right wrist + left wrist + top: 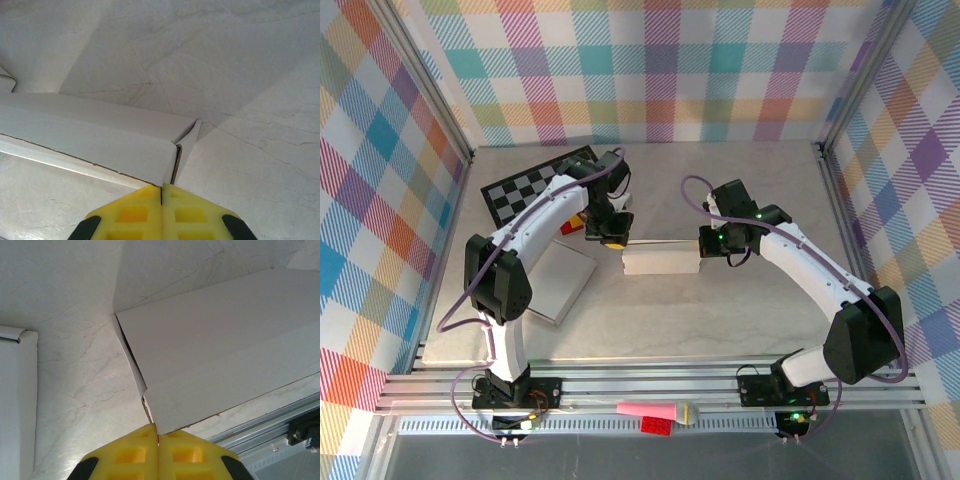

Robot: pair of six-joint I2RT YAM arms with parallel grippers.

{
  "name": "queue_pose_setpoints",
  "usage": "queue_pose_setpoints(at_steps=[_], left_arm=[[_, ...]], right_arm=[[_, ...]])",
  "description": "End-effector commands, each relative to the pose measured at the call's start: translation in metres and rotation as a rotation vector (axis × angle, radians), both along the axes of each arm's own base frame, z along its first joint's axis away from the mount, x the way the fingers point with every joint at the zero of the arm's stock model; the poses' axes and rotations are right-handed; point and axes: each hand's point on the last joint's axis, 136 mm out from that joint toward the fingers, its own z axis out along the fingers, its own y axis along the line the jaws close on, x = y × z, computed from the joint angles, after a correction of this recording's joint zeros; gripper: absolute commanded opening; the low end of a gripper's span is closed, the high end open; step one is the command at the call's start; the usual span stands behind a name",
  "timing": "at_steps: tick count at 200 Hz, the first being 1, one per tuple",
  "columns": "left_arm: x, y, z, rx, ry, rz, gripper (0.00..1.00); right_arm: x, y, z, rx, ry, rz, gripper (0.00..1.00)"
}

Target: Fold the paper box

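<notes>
Yellow left pincer (158,439) clenched on box (220,355) corner, bottom centre of frame | right pincer (162,189) clenched on its other end | box held mid-frame above worktop (720,330), long axis left-right, one pincer at each end, both arms equally near

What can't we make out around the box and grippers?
- Top view: both ends of the paper box sit under the left gripper and right gripper.
- Top view: red-and-yellow object, mostly under the left arm; unidentifiable.
- Wrist views: whether cardboard sits between the shut fingers; they cover the contact.
- Left wrist: box's far end cut off by the right frame edge.
</notes>
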Motion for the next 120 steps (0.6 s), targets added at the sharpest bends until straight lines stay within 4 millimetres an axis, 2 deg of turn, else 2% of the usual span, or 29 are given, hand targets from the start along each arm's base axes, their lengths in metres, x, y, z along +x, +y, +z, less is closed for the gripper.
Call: queue_pose_setpoints(at_steps=[1,120], left_arm=[[-0.002,-0.015,0.002,-0.07,0.043,0.005,0.0],[-0.006,-0.004,-0.018,-0.027,0.016,-0.012,0.0]], right_arm=[[-0.001,0.011,0.001,0.029,0.015,0.042,0.0],[0.0,0.011,-0.005,0.021,-0.003,0.059,0.0]])
